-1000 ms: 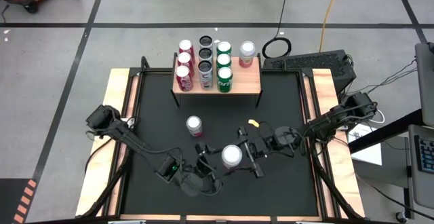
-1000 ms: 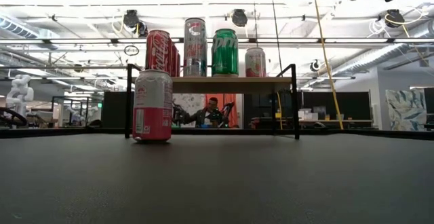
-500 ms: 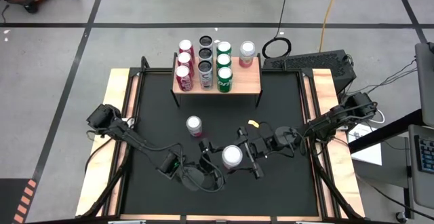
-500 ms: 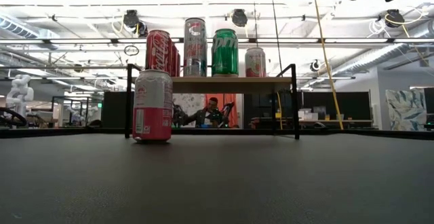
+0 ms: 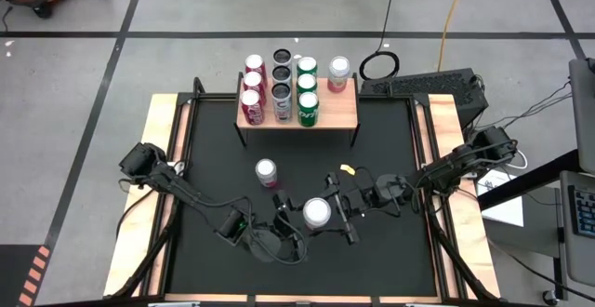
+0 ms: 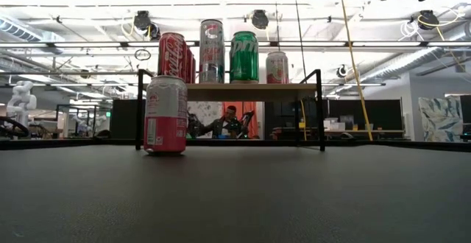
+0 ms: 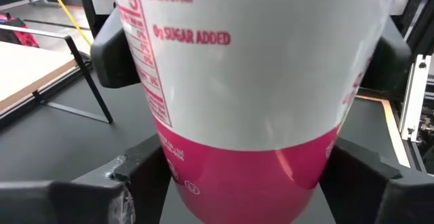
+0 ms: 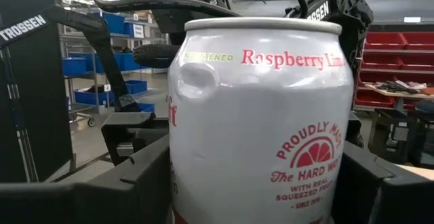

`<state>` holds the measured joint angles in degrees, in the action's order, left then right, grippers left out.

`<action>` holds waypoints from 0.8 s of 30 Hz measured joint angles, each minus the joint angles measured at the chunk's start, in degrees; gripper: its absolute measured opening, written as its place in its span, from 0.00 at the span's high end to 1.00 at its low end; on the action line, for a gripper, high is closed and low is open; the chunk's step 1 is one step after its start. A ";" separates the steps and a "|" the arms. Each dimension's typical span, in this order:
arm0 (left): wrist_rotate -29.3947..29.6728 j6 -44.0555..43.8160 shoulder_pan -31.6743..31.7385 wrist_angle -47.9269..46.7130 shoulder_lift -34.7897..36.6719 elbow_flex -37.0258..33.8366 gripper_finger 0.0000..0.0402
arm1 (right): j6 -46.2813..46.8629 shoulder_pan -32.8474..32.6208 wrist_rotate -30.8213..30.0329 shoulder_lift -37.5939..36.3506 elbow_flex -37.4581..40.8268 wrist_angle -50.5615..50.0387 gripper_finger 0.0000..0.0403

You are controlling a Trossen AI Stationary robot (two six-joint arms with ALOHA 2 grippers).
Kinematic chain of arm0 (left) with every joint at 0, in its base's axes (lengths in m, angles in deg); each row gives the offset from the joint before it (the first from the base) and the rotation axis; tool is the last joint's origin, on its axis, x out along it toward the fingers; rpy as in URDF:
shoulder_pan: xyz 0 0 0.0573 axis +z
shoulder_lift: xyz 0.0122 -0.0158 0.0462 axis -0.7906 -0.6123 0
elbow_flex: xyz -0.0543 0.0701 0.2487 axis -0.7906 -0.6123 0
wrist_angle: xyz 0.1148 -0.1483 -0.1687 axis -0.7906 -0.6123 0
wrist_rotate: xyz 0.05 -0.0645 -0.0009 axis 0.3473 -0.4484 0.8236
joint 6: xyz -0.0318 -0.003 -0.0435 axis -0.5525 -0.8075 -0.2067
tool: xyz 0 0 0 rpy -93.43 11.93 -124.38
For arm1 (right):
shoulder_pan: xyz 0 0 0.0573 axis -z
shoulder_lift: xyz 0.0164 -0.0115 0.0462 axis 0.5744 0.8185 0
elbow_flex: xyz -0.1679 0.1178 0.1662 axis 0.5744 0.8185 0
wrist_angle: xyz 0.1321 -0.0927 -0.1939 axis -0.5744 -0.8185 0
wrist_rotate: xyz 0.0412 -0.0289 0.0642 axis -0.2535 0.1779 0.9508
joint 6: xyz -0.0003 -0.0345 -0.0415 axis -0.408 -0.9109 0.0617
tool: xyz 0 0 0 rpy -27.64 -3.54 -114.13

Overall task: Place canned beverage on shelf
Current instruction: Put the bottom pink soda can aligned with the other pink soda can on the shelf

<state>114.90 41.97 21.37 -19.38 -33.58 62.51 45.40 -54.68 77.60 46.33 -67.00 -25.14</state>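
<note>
A white and pink can [image 5: 317,213] hangs upright in the air above the table's near middle, between my two grippers. My right gripper [image 5: 322,215] comes at it from the right and is shut on it. From the left comes my left gripper [image 5: 297,220], whose fingers stand on either side of the can's pink lower part [image 7: 258,183]. The shelf [image 5: 345,113] stands at the far middle on black legs and carries several upright cans. Another pink can [image 5: 267,172] stands on its base on the black mat in front of the shelf. My right gripper pinches the can's side wall [image 8: 178,176] between its two fingers [image 8: 139,183], which come level from the table's right. In the left wrist view those fingers [image 7: 112,47] sit high on the can. The can is upright and lifted clear of the table. My left gripper's fingers [image 7: 139,176] lie close against the can's lower part; whether they touch it I cannot tell.
Light wooden strips [image 5: 160,186] run along the table's left and right sides. A small yellow bit [image 5: 348,168] is on my right gripper. The shelf has bare board at its right end. A person [image 6: 230,118] sits in the room beyond.
My left gripper's fingers have drawn in around the lower part of the can. The can and my right gripper have kept their place.
</note>
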 joint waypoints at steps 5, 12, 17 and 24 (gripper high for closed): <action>-0.05 -0.39 -0.30 -0.83 0.00 0.00 0.25 | 0.19 0.00 -0.19 0.00 0.00 -0.44 0.33; 0.86 -0.30 -1.10 -1.50 -0.02 0.00 0.25 | 0.92 -0.02 -0.53 0.00 0.00 -1.63 0.22; 1.08 -0.26 -1.36 -2.13 -0.02 -0.02 0.25 | 1.44 0.00 -0.76 0.00 0.00 -2.42 0.13; 0.69 -0.37 -1.40 -3.10 -0.02 -0.02 0.25 | 2.99 0.00 -1.06 -3.22 0.00 -9.24 0.07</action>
<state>115.59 41.61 19.97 -22.49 -33.60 62.49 48.38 -54.68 76.54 43.11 -67.00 -34.38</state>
